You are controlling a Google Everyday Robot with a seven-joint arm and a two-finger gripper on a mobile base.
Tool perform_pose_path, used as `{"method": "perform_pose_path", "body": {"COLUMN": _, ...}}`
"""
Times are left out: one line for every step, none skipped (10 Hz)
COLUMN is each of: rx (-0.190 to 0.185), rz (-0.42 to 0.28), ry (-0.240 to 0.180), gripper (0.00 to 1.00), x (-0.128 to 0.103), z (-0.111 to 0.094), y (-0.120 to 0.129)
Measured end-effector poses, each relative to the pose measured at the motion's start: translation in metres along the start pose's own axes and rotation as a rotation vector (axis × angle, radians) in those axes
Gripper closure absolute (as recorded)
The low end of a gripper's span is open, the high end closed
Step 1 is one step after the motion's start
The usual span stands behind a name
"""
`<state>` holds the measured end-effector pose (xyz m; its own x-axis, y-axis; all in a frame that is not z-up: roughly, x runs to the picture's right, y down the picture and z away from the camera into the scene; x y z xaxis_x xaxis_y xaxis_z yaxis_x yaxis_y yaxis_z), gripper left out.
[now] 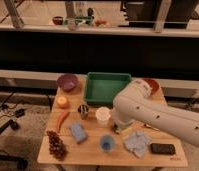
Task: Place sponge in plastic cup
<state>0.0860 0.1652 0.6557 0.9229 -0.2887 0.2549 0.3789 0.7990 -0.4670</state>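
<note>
The gripper (117, 128) hangs just beside the white cup (102, 115); I cannot tell its state. Moving toward the sponge (78, 133), it could knock this cup over.

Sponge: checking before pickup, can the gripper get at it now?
Probably yes: the sponge lies uncovered near the white cup; the gripper is hidden behind the arm beside that cup.

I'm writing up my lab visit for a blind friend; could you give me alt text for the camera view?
A thick white robot arm reaches from the right over a wooden table, its gripper largely hidden beneath it beside a white cup. A blue sponge and blue plastic cup sit apart near the front edge, behind them a green tray.
</note>
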Motion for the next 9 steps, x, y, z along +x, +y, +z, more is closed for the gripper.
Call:
{"method": "perform_pose_path", "body": {"rx": -0.009, "rz": -0.117, "ry": -0.042, "gripper": 0.20, "x": -0.062, "z": 0.003, "y": 0.016}}
{"method": "perform_pose_path", "body": {"rx": -0.011, "rz": -0.163, "ry": -0.056, "gripper": 0.20, "x": -0.087, "z": 0.006, "y": 0.018}}
{"method": "perform_pose_path", "body": {"rx": -0.015, "rz": -0.198, "ry": -0.067, "gripper": 0.20, "x": -0.108, "z": 0.010, "y": 0.017}}
{"method": "perform_pose_path", "body": {"rx": -0.017, "rz": -0.230, "ry": -0.070, "gripper": 0.20, "x": -0.128, "z": 0.015, "y": 0.014}}
{"method": "perform_pose_path", "body": {"rx": -0.018, "rz": -0.258, "ry": -0.076, "gripper": 0.20, "x": -0.150, "z": 0.022, "y": 0.008}}
{"method": "perform_pose_path", "body": {"rx": -0.021, "rz": -0.284, "ry": -0.073, "gripper": 0.20, "x": -0.173, "z": 0.030, "y": 0.001}}
{"method": "perform_pose_path", "body": {"rx": -0.027, "rz": -0.304, "ry": -0.063, "gripper": 0.20, "x": -0.194, "z": 0.039, "y": -0.007}}
{"method": "perform_pose_path", "body": {"rx": -0.030, "rz": -0.313, "ry": -0.055, "gripper": 0.20, "x": -0.207, "z": 0.047, "y": -0.016}}
{"method": "perform_pose_path", "body": {"rx": -0.036, "rz": -0.320, "ry": -0.044, "gripper": 0.20, "x": -0.221, "z": 0.056, "y": -0.029}}
